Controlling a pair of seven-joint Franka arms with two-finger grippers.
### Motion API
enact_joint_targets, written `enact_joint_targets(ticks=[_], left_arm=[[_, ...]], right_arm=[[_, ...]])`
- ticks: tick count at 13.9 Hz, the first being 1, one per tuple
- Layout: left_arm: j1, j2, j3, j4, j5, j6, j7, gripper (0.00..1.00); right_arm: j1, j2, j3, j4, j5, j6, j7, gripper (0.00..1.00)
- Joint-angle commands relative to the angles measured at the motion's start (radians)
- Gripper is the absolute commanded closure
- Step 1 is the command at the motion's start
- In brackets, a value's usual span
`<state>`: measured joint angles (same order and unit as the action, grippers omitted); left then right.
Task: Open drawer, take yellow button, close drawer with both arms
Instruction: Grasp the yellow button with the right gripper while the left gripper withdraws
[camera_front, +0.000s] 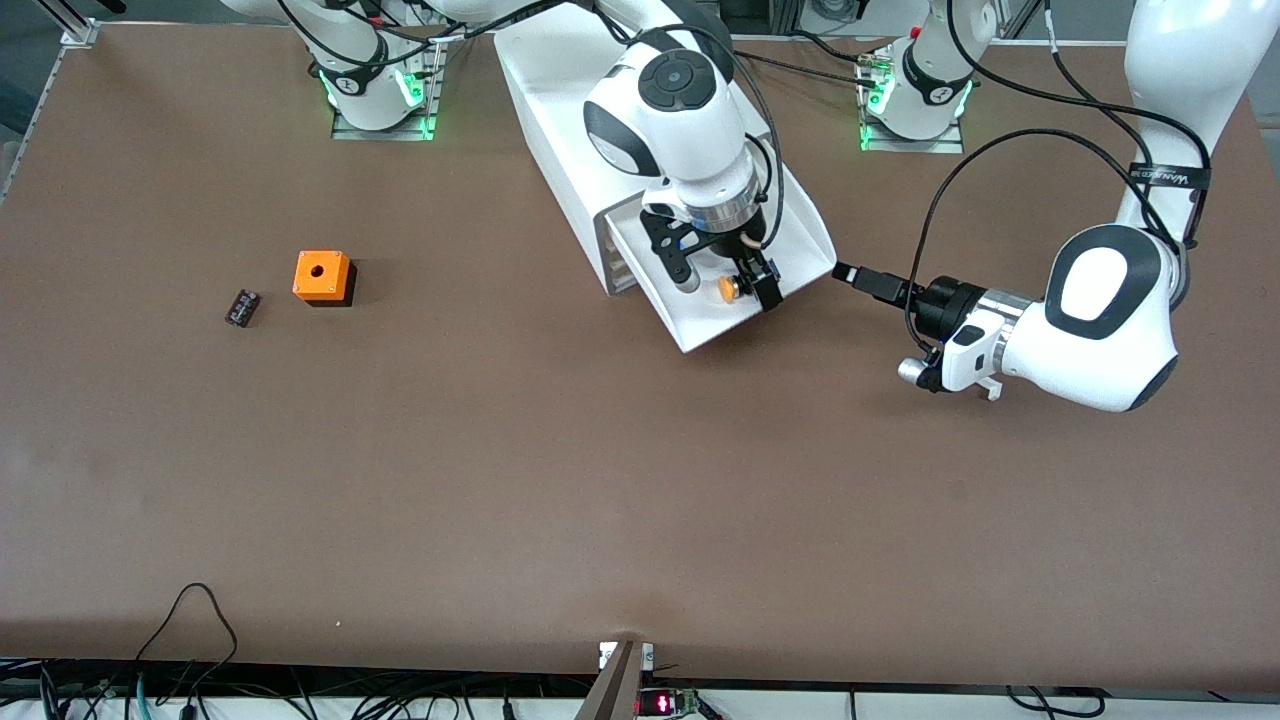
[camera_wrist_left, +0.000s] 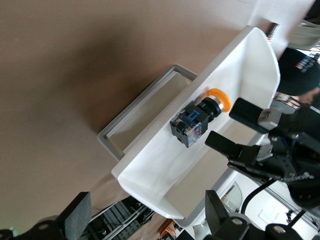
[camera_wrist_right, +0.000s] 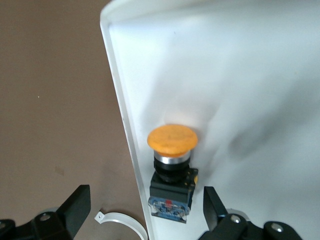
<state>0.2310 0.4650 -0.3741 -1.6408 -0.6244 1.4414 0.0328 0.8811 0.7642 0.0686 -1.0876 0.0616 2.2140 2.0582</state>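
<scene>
The drawer (camera_front: 800, 245) is pulled out of the white cabinet (camera_front: 560, 110) toward the front camera. The button (camera_front: 727, 289) lies on its side in the drawer near the front wall, orange cap and black body showing in the right wrist view (camera_wrist_right: 172, 165) and the left wrist view (camera_wrist_left: 200, 117). My right gripper (camera_front: 727, 287) hangs open just above the button, one finger on each side of it (camera_wrist_right: 145, 215). My left gripper (camera_front: 848, 273) is open beside the drawer's front corner at the left arm's end. That corner (camera_wrist_left: 165, 200) lies just beyond its fingertips (camera_wrist_left: 145, 212).
An orange cube with a round hole (camera_front: 322, 276) and a small flat black block (camera_front: 242, 307) sit on the brown table toward the right arm's end. The cabinet's grey-rimmed open front shows under the open drawer. Cables (camera_front: 190, 620) lie at the table's front edge.
</scene>
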Motion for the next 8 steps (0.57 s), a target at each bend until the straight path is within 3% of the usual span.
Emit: enact_joint_targets(ticks=[1, 3, 7, 8], left_arm=[[-0.033, -0.012, -0.003, 0.116, 0.113, -0.068, -0.201, 0.00], [-0.062, -0.012, -0.003, 0.182, 0.204, -0.111, -0.301, 0.00], [-0.078, -0.067, -0.003, 0.251, 0.412, -0.130, -0.318, 0.00], [-0.078, -0.069, -0.003, 0.280, 0.436, -0.134, -0.320, 0.00]], right_arm=[[0.027, 0.029, -0.010, 0.040, 0.012, 0.006, 0.033, 0.00], [0.029, 0.038, -0.010, 0.038, 0.012, 0.004, 0.033, 0.00], [0.027, 0.058, -0.010, 0.038, 0.009, -0.008, 0.016, 0.04], [0.029, 0.058, -0.009, 0.038, 0.009, -0.010, 0.010, 0.09]])
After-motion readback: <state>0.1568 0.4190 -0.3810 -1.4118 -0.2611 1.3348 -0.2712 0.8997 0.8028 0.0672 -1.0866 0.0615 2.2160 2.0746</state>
